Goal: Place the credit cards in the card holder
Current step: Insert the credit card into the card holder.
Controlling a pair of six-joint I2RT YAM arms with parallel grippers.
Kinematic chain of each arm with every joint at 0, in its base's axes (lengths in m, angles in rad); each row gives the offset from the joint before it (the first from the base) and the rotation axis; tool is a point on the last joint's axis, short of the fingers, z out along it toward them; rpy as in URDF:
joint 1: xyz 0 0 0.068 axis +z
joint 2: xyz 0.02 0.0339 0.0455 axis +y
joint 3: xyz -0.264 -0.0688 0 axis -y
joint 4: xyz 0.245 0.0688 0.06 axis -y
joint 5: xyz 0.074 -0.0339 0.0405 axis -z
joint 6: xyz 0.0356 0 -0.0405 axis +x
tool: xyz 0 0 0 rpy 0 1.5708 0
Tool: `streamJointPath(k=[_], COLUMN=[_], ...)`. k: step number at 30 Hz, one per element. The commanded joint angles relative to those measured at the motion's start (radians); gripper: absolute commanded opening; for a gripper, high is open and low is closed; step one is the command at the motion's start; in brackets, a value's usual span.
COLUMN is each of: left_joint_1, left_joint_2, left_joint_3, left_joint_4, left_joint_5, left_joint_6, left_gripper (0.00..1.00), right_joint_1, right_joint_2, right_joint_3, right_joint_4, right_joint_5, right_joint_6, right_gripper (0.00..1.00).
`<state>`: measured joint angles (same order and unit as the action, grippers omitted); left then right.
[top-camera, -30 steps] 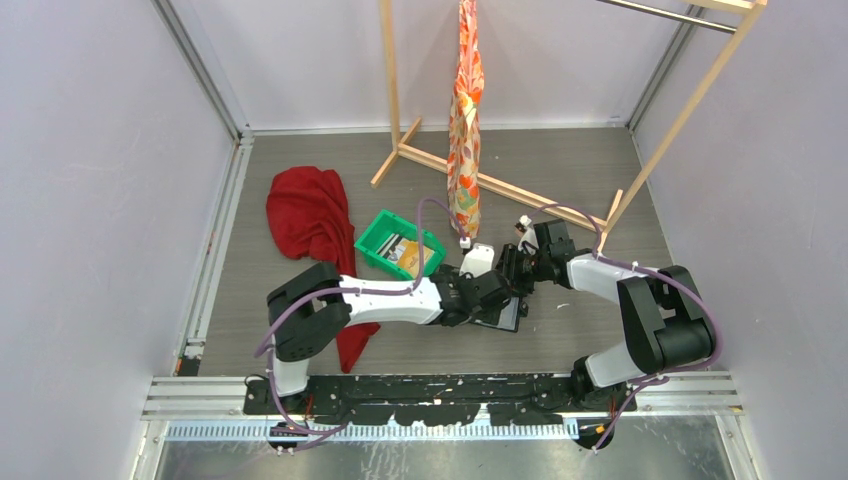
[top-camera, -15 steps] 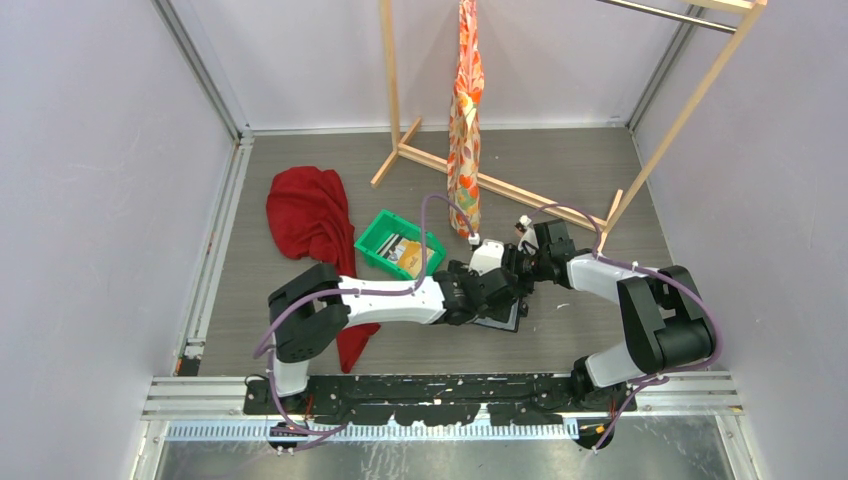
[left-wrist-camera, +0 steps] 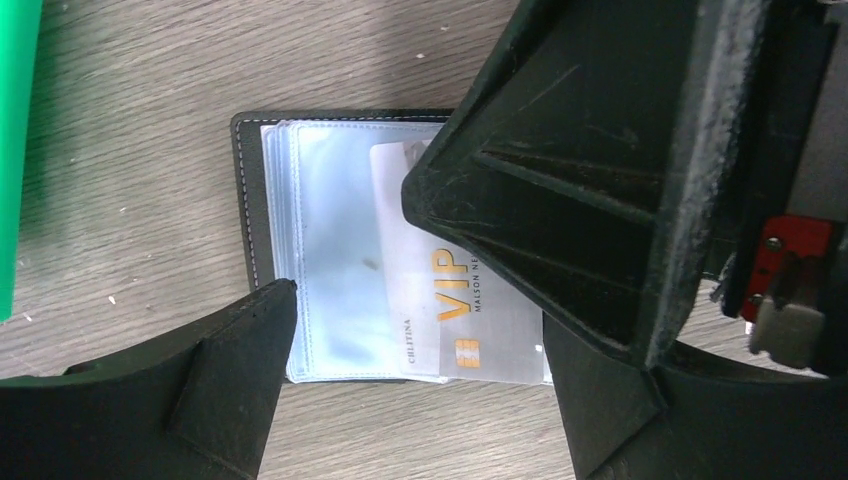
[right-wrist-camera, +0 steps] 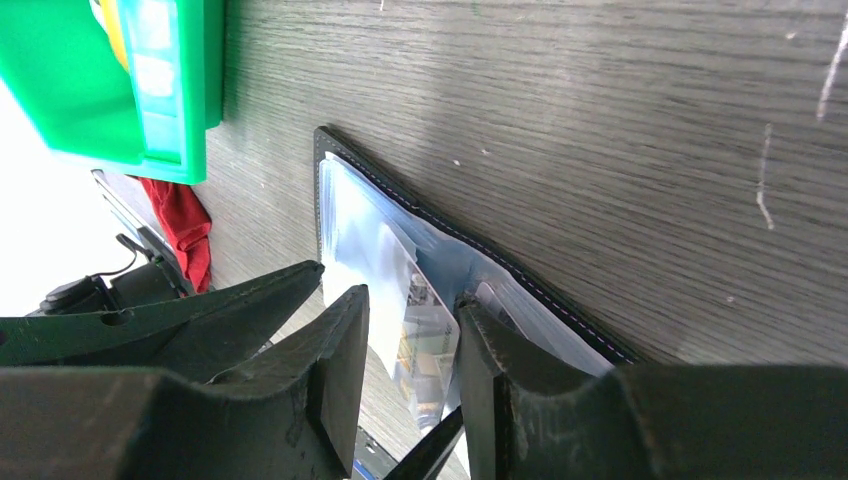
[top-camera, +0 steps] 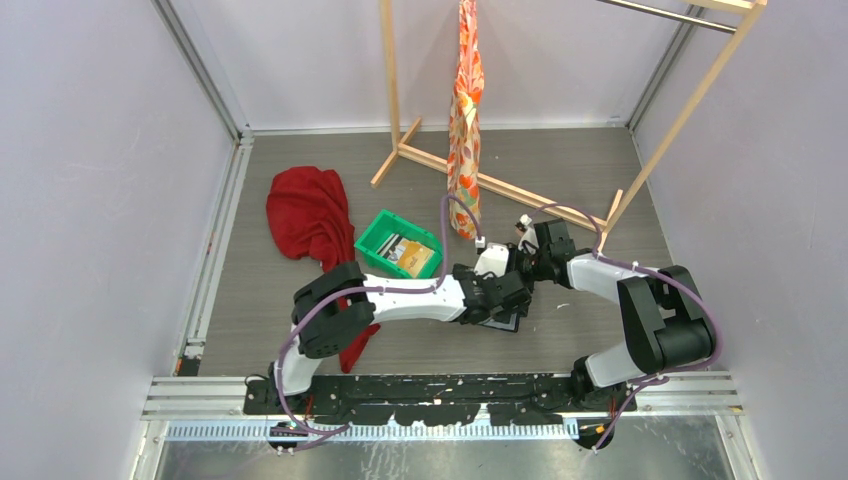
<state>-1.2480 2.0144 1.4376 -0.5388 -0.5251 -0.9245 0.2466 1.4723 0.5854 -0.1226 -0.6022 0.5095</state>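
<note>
Where card holder [left-wrist-camera: 330,240] opens, VIP card [left-wrist-camera: 480,320], CHLITINA

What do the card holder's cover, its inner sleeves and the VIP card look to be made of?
Card holder cover: matte black leather or faux leather, with pale stitching along the edge; which of the two is unclear.
Inner sleeves: clear soft plastic, glossy, with a bluish glare.
VIP card: stiff whitish plastic, smooth, with orange print and a chip.

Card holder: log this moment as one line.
card holder open | VIP card lying across it | left pincer open above | right pincer at card, grip unclear
</note>
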Motion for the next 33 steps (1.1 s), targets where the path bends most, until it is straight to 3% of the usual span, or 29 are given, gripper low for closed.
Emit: streamJointPath(k=[1, 22, 26, 33], left_joint_1=[-0.002, 0.042, 0.054, 0.058], left_joint_2=[0.004, -0.008, -0.012, -0.063], left_joint_3=[0.041, 0.008, 0.005, -0.038], left_joint_4=[-0.093, -0.173, -0.195, -0.082], left_joint_5=[-0.083, -0.101, -0.100, -0.058], left_joint_6=[-0.050, -0.144, -0.171, -0.069], left_gripper=[0.90, 0.72, 0.65, 0.71], right_joint_1=[0.002, 0.003, 0.003, 0.001], right_joint_2=[-0.010, -0.017, -0.023, -0.071], right_joint_3=[0.011, 0.013, 0.016, 0.045], right_joint_4=[-0.026, -0.029, -0.031, -0.061], right_joint_5=[0.047, 0.047, 0.045, 0.025], right_joint_6=[-0.014, -0.018, -0.023, -0.060], right_gripper=[0.43, 0.43, 0.43, 0.46])
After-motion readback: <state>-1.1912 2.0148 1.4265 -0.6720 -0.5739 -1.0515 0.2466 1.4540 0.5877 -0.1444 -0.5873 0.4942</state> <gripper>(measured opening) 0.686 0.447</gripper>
